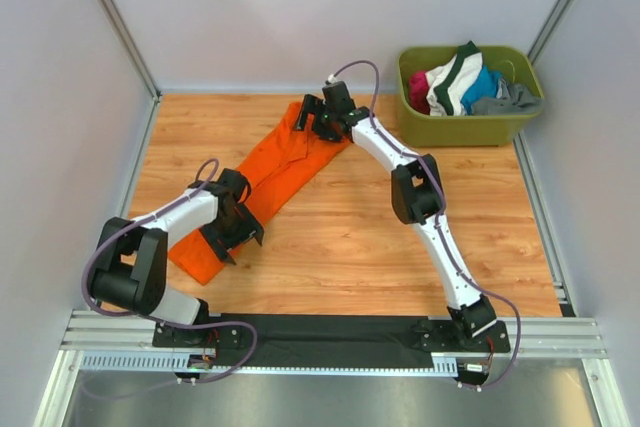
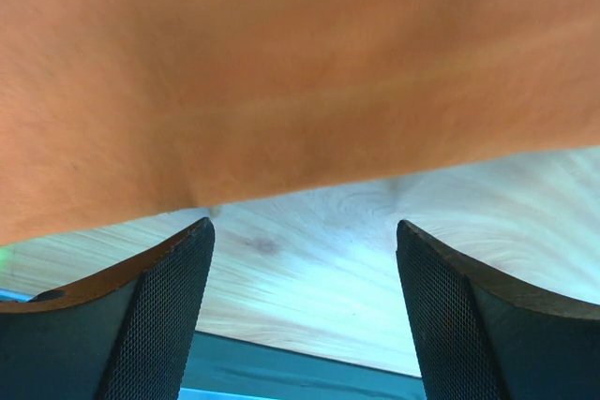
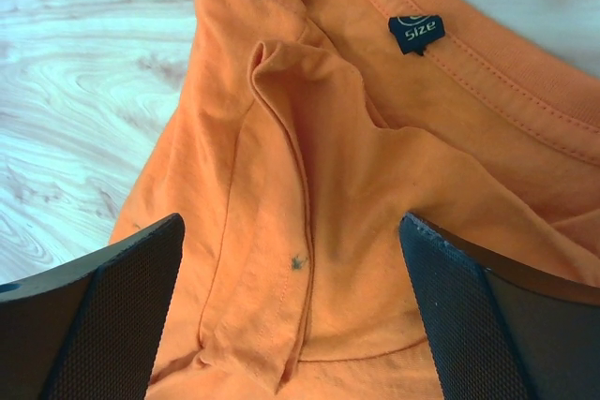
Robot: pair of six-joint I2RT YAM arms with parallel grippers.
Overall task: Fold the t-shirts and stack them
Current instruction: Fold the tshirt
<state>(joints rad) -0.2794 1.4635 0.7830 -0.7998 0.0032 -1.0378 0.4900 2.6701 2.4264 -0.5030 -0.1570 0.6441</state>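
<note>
The olive-green tub [image 1: 465, 129] sits at the far right corner of the wooden table [image 1: 400, 247], close beside the right arm. It holds a heap of other clothes [image 1: 462, 82], white with dark trim, blue, red and grey, all bunched, and we can't make out single shapes. White walls [image 1: 250, 7] close off the far side and both flanks, with aluminium posts in the corners. In the top view the only things in the way are the arms themselves, each covering one end of the shirt. The orange t-shirt [image 1: 285, 172] lies flat on the table as a long narrow strip, running diagonally from far centre to near left. The right gripper [image 1: 312, 119] is over the far end, jaws spread wide, nothing pinched. Its wrist view shows soft knit cloth below the fingers [image 3: 112, 316], a ribbed collar [image 3: 487, 72] with a small black size label [image 3: 416, 33], a raised fold ridge down the middle, stitched seams and one tiny dark speck [image 3: 297, 262]. The left gripper [image 1: 242, 237] is over the near end, jaws also apart and empty. Its wrist view shows blurred orange cloth across the top, then pale wood grain between the fingers. The finger pads are black with a fine mesh texture. We can't tell whether either gripper touches the cloth.
</note>
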